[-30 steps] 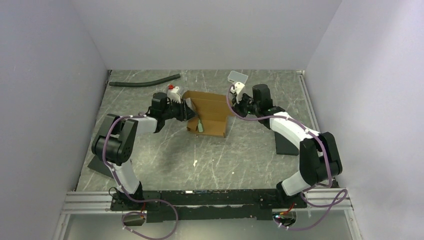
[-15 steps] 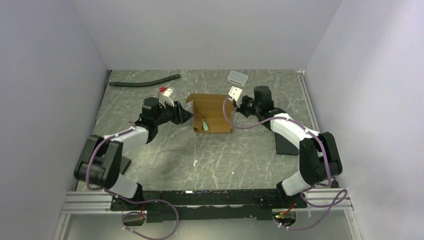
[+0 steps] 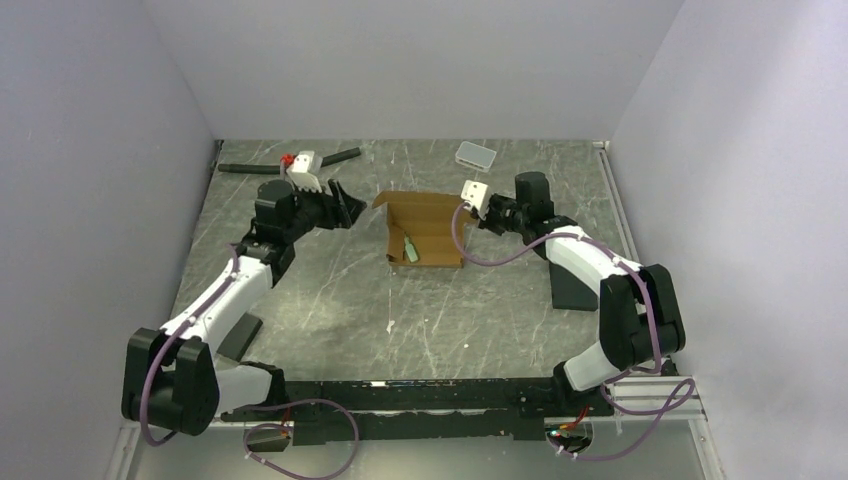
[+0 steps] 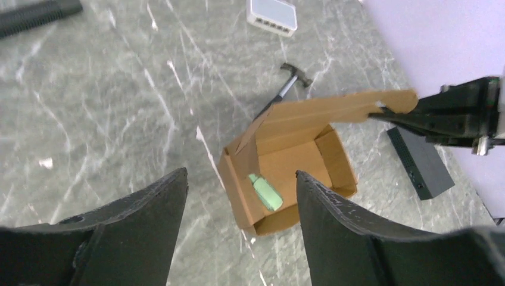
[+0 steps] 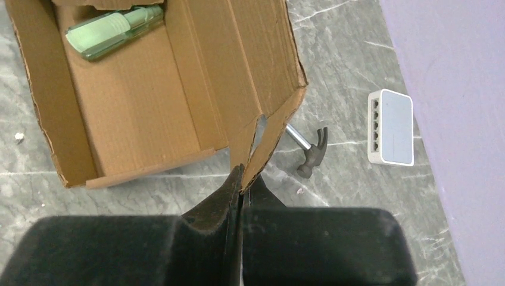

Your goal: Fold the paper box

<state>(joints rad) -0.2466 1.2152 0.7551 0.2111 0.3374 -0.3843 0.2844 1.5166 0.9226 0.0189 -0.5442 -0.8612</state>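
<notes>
Backs the left gripper [image 3: 350,207] off the paper box [image 3: 428,228] toward the far left, jaws now spread wide on nothing. Keeps the right gripper [image 5: 241,182] pressed together on the edge of the box's raised flap, at its right side. Stands open-topped mid-way across the table [image 3: 330,290], with a small green bottle [image 5: 113,31] lying inside. Just behind the box, a hammer [image 5: 309,152]; farther back, a small white hub [image 5: 391,127].

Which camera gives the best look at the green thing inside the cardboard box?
The right wrist view: the green bottle lies close up in the paper box, body and cap clear. The left wrist view shows it smaller; the top external view only as a tiny green sliver.
</notes>
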